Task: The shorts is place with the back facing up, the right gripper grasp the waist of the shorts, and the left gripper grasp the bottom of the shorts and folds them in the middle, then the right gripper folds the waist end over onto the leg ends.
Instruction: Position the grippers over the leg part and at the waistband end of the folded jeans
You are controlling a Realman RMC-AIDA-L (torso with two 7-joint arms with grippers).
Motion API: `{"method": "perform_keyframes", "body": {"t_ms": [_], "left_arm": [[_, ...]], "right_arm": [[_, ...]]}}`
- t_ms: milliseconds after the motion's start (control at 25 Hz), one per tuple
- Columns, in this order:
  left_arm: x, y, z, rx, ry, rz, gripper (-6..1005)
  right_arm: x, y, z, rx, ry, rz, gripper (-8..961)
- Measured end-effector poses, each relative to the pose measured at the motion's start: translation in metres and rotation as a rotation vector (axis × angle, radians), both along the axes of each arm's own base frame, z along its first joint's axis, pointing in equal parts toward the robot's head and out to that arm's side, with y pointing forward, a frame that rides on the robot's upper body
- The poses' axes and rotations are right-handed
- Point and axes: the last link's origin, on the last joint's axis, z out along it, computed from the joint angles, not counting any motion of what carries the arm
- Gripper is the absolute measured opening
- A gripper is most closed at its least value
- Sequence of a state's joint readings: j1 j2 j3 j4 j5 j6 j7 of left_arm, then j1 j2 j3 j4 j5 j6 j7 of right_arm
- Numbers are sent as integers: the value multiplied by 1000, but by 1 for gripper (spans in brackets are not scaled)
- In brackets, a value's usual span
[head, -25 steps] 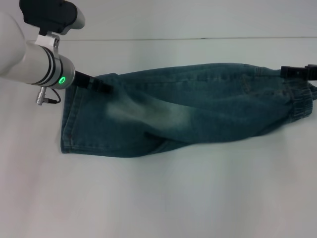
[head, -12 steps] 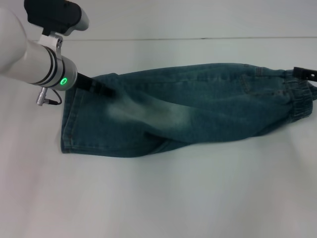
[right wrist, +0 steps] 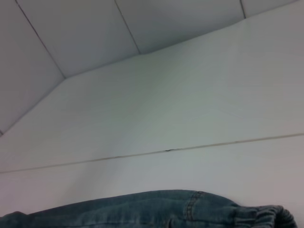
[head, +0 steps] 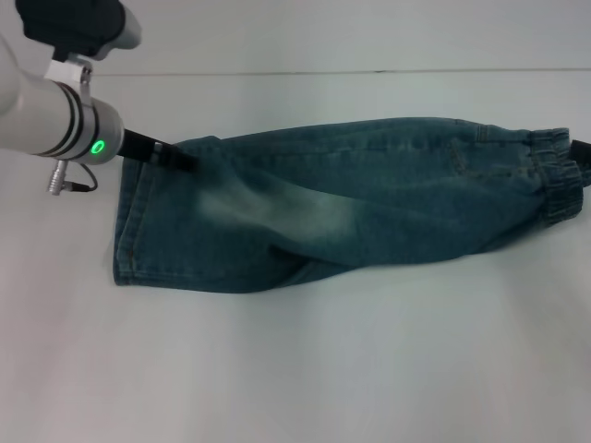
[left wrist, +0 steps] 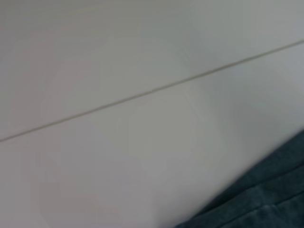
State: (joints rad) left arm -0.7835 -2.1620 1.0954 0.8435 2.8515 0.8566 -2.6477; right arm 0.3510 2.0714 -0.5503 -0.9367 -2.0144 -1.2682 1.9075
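While the left tool [head: 180,162] has pulled back toward the far left since the earlier frame, its tip sits at the far corner of the leg ends [head: 129,226]; jaw state cannot be told. The shorts [head: 351,208] lie folded lengthwise on the white surface [head: 323,369], hems left, gathered waist [head: 559,175] right. The right tool [head: 583,150] has withdrawn, only a dark sliver at the right edge beside the waistband; its state unclear. Wrist views show only denim edges.
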Motion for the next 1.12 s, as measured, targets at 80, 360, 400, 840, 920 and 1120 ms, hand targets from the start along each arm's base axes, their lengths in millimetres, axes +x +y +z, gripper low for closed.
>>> {"method": "perform_keyframes", "body": {"t_ms": [80, 360, 400, 840, 920, 1120], "left_arm": [[-2, -1, 5, 11, -3, 4, 933], [-11, -12, 11, -14, -6, 36, 933], [-12, -14, 10, -30, -4, 41, 933], [-24, -28, 15, -70, 2, 67, 933], [-22, -27, 17, -61, -10, 57, 933], [-15, -25, 17, -61, -52, 26, 933]], "right_arm": [[2, -5, 1, 3, 14, 4, 937], [8, -20, -7, -26, 37, 30, 937], [10, -23, -7, -29, 39, 31, 937], [26, -40, -4, 4, 75, -12, 936], [28, -42, -5, 4, 82, -19, 936], [32, -44, -6, 6, 84, -28, 936]]}}
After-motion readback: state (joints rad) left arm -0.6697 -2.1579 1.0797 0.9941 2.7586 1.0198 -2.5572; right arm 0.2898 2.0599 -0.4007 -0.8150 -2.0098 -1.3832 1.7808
